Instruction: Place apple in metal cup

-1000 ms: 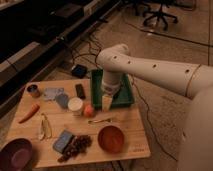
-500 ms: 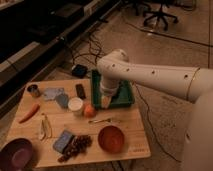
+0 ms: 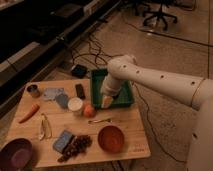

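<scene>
Apple: sits on the wooden table near its middle, free of the gripper.
- White cup just beside it at 10 o'clock; cannot tell if they touch.
- Gripper near it at 2 o'clock, hanging well above the front edge of the green tray. Whether it is spread or pressed together: cannot tell. Nothing is seen in its grip.
- Thin utensil lies on the table at the apple's 4 o'clock, close by.
- Black block at 11 o'clock, beyond the white cup.

Metal cup: upright near the table's far left corner, well apart from the apple at its 10 o'clock.

Further out:
- carrot at 9 o'clock
- orange-brown bowl at 5 o'clock
- grapes at 7 o'clock, with a blue sponge just beside them
- purple bowl at the near left corner
</scene>
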Robot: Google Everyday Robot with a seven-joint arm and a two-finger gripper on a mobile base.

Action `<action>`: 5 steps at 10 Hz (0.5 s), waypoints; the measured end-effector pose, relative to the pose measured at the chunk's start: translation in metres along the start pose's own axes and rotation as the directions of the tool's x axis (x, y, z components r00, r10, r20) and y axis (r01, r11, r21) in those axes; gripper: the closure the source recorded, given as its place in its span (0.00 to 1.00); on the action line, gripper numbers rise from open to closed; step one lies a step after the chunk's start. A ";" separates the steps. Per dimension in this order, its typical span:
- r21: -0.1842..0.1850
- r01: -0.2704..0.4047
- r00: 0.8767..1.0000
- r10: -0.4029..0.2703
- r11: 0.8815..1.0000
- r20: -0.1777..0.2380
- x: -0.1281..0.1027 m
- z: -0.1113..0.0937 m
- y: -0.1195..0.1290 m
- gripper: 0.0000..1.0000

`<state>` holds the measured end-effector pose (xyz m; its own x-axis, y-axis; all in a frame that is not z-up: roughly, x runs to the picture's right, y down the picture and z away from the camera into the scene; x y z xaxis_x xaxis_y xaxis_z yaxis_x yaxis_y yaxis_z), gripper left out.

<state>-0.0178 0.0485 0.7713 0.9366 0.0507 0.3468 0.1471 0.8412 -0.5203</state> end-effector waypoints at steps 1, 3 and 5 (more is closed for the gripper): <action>-0.007 0.053 0.999 -0.053 0.999 0.006 -0.006 0.005 -0.002 0.20; -0.030 0.127 0.991 -0.126 0.991 0.044 -0.013 0.019 -0.010 0.20; -0.057 0.156 0.987 -0.153 0.986 0.058 -0.023 0.034 -0.017 0.20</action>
<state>-0.0530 0.0515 0.7981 0.8831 -0.0473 0.4669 0.3095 0.8066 -0.5037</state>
